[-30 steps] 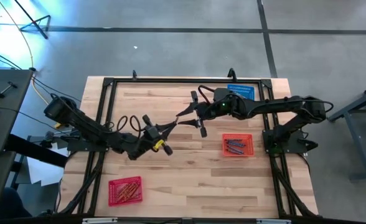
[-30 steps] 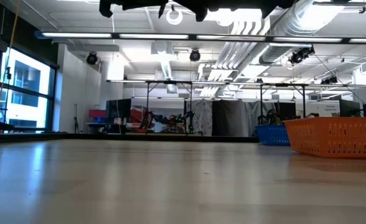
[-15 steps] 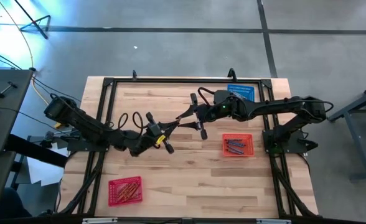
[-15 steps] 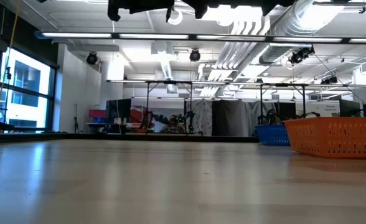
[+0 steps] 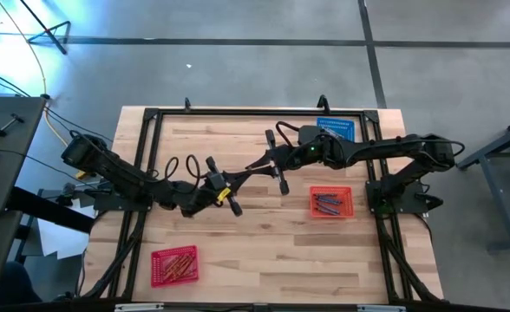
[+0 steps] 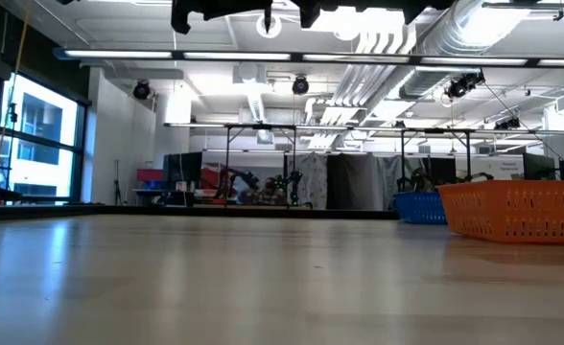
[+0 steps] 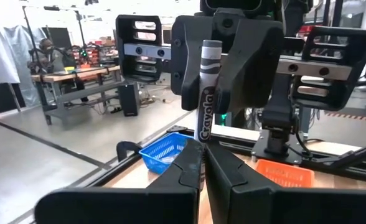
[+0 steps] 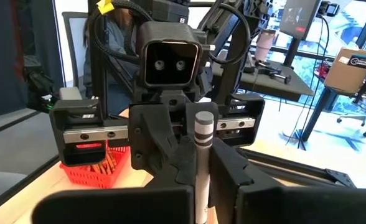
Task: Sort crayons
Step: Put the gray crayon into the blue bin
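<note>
A grey crayon point(image 7: 206, 93) is held up in the air over the middle of the table, between my two grippers, which meet tip to tip. My left gripper point(image 5: 230, 188) comes from the table's left and is shut on the crayon. My right gripper point(image 5: 253, 166) comes from the far right and is also shut on it. Red-orange crayons point(image 5: 175, 263) lie in a red basket point(image 5: 157, 276) at the near left. Grey-blue crayons point(image 5: 328, 204) lie in an orange-red basket point(image 5: 345, 192) at the right. My left gripper pinches the crayon's lower end point(image 7: 202, 144) between its two fingers. The rest of the crayon stands up above the fingertips, clear of the table. My right gripper pinches the crayon's shaft point(image 8: 203, 163) between its two fingers point(image 8: 233, 177). The banded end point(image 8: 203, 121) sticks up above them.
A blue basket point(image 5: 336, 127) stands at the far edge behind the right arm. In the low view the orange basket point(image 6: 517, 211) and the blue one point(image 6: 418, 206) show at the right. A black frame point(image 5: 151, 117) runs along the table's edges.
My left gripper has moved only slightly, holding the crayon at my right gripper. The right gripper's fingers stood apart a second ago and have now shut on the crayon.
</note>
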Tool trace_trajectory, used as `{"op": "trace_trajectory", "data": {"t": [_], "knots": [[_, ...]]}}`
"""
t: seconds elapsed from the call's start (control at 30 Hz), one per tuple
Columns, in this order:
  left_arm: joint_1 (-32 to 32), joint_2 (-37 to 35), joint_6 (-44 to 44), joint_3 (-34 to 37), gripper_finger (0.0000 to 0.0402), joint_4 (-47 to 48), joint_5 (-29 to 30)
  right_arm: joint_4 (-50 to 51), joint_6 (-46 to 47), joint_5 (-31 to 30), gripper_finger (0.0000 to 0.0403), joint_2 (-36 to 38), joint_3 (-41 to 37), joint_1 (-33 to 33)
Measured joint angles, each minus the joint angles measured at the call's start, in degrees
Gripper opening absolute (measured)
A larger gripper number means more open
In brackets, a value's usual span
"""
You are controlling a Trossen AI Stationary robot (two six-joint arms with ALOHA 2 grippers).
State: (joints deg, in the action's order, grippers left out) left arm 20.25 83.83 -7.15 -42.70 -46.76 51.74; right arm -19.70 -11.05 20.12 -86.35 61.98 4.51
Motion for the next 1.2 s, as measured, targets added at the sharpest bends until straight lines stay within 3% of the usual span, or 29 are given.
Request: {"op": "trace_trajectory", "data": {"t": [0.13, 0.33, 0.43, 0.57, 0.7, 0.83, 0.93, 1.2], "knots": [[0.0, 0.0, 2.4, 0.0, 0.0014, -0.1, -0.1, 0.1, 0.1, -0.1, 0.0007, 0.0, 0.0, 0.0], [0.1, -0.1, 0.8, 0.0, 0.0076, -0.4, 0.2, 3.5, 0.7, -1.2, 0.0004, 0.4, 0.0, 1.7], [0.7, -0.1, -1.6, 0.0, 0.0109, -0.3, 0.6, 9.8, 0.2, -9.6, 0.0003, 3.3, 0.0, 3.7], [1.4, -0.1, -3.5, 0.0, 0.0142, -0.1, 3.7, 21.4, -0.2, -26.4, 0.0002, 8.5, 0.0, 6.7], [1.5, -0.1, -3.4, 0.0, 0.0155, 0.5, 5.5, 36.9, 7.3, -37.7, 0.0002, 12.0, 0.0, 11.1], [1.7, -0.1, -3.5, 0.0, 0.0153, 0.6, 5.5, 54.3, 16.0, -41.6, 0.0001, 11.7, 0.0, 16.6], [1.7, -0.1, -3.5, 0.0, 0.0150, 0.6, 5.5, 61.2, 19.6, -45.6, 0.0001, 9.9, 0.0, 20.6], [1.7, -0.1, -2.0, 0.0, 0.0148, 4.3, 5.5, 65.9, 21.1, -45.5, 0.0001, 4.4, 0.0, 31.3]]}}
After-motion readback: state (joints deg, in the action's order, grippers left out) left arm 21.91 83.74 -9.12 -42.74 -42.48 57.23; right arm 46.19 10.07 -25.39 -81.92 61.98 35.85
